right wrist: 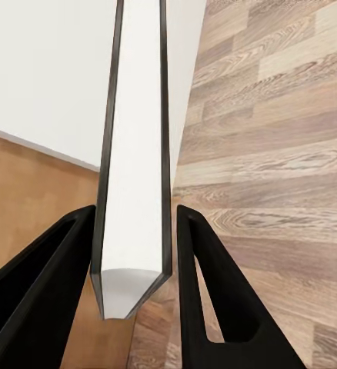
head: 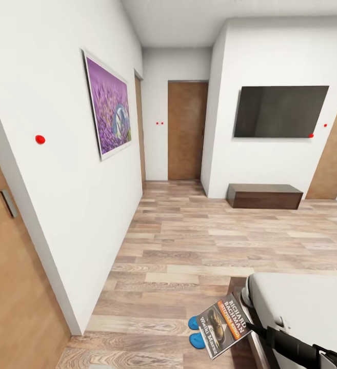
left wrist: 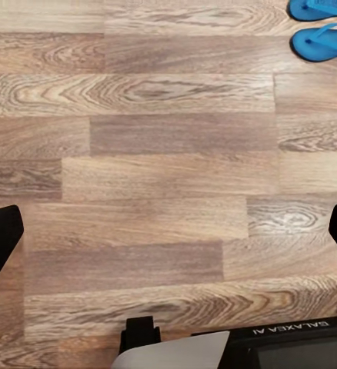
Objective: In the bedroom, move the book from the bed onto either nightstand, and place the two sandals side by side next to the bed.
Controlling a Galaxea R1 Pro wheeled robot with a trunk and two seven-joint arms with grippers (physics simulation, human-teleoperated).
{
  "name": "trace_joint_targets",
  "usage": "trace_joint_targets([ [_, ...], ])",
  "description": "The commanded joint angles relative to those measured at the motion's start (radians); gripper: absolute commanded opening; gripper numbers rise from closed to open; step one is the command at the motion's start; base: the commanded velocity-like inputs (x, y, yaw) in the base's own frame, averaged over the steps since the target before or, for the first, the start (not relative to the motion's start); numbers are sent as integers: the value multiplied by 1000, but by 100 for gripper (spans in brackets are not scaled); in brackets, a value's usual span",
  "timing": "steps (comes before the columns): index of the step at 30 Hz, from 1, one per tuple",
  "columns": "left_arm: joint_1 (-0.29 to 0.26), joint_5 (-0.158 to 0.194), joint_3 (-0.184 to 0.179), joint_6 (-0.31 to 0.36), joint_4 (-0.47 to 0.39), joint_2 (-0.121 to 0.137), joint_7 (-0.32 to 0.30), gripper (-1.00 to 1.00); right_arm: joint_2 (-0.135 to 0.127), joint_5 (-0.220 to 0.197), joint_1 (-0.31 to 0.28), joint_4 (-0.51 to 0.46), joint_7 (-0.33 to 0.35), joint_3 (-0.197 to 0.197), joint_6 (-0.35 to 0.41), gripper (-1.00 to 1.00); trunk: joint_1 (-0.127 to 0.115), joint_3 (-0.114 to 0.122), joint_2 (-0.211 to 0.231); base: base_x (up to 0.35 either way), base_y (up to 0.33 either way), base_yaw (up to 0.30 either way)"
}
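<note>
While right gripper (right wrist: 134,223) pinches one book (head: 221,325) edge-on above the floor (head: 189,246) beside bed (head: 312,307) | left gripper (left wrist: 168,231) spread, holding nothing | two sandals (head: 195,332) side by side near bed

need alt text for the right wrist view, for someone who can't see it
The right hand holds the book edge-on between its two black fingers, the white page edge and dark covers running away from the camera. Behind it are a white wall, a light-brown wooden panel and wood-plank floor.
</note>
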Motion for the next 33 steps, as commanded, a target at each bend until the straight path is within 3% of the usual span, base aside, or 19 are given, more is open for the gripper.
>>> trace_joint_targets([
  [1,-1,10,-8,-3,1,0,-4,100,0,-10,-1,0,2,6,10,-100,0,0,-1,0,0,0],
  [13,-1,10,-8,-5,1,-1,-5,100,1,-10,-1,1,-2,6,-7,-100,0,7,-1,0,0,0],
  [33,-1,10,-8,-5,1,-15,-5,100,1,-11,-1,50,-3,7,-8,-100,0,-3,-1,0,0,0],
])
